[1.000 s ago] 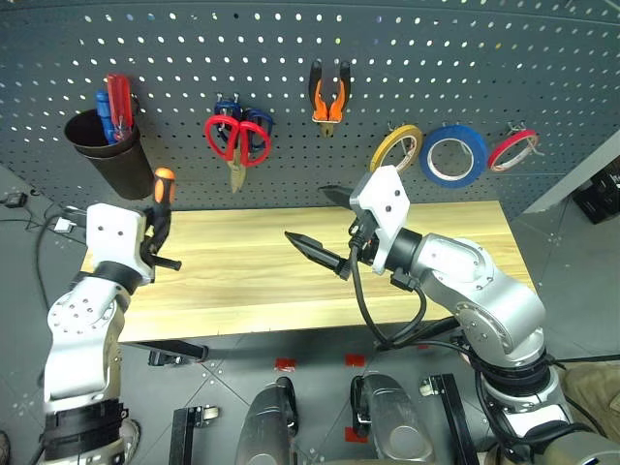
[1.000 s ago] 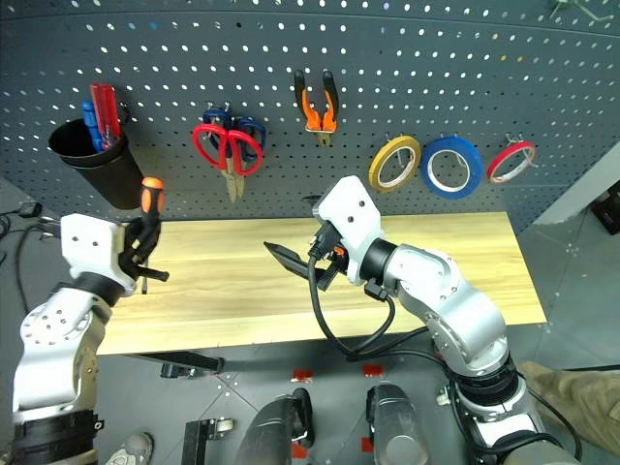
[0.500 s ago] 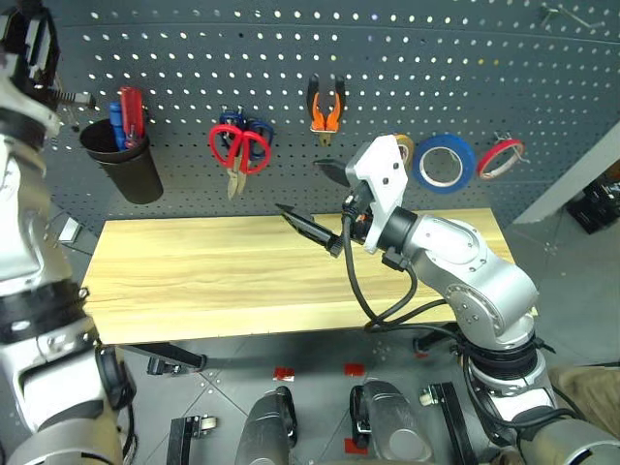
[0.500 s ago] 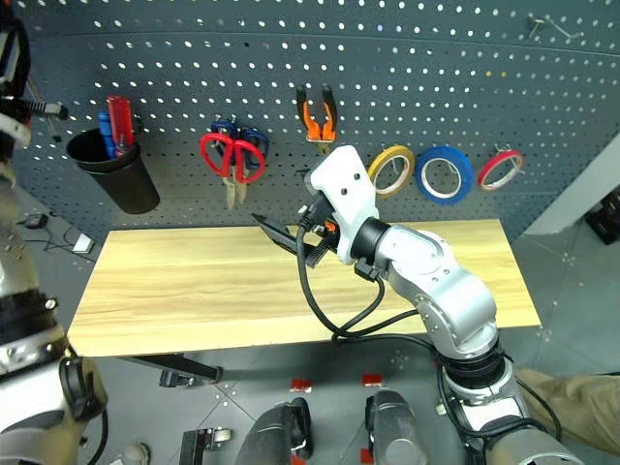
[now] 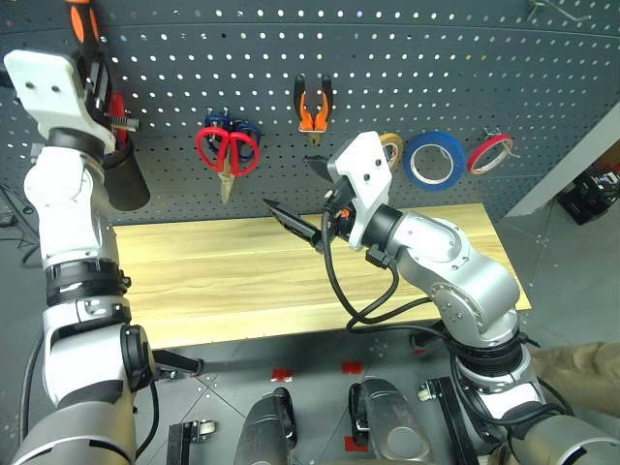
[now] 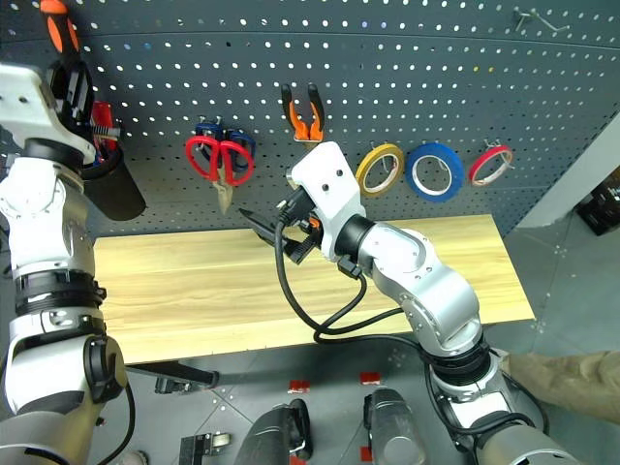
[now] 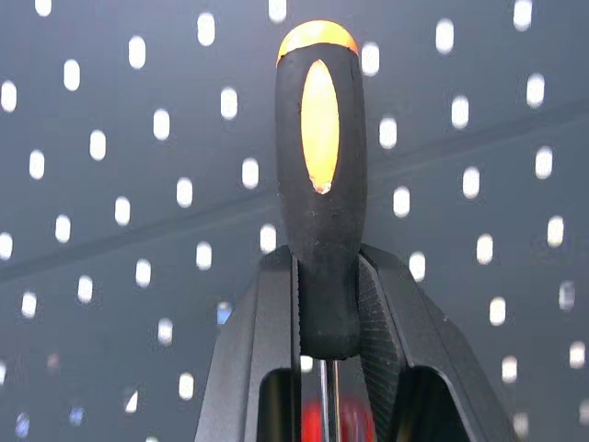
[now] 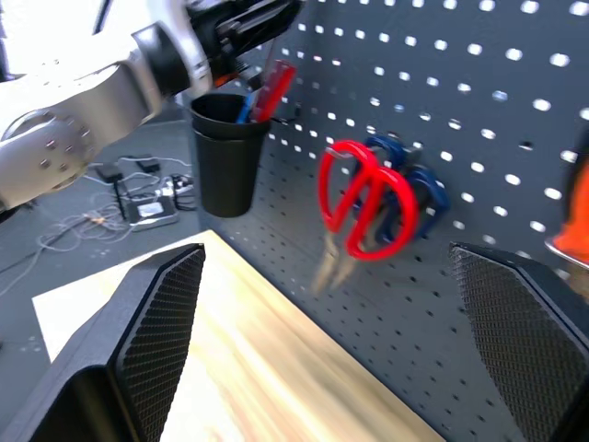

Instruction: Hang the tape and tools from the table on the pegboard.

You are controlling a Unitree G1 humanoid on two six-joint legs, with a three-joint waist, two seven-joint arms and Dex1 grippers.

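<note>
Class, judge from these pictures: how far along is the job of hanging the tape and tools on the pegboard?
Done: the blue tape, red-handled scissors and pliers hang on the pegboard. In hand: the left gripper is shut on the screwdriver, raised above the black cup. The right gripper is open, holding nothing. Left: stowing that screwdriver; the table holds no tools.

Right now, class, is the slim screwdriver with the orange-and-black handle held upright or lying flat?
Upright. The slim orange-and-black-handled screwdriver stands handle-up, clamped between the left gripper's black fingers before the dark grey pegboard.
</note>
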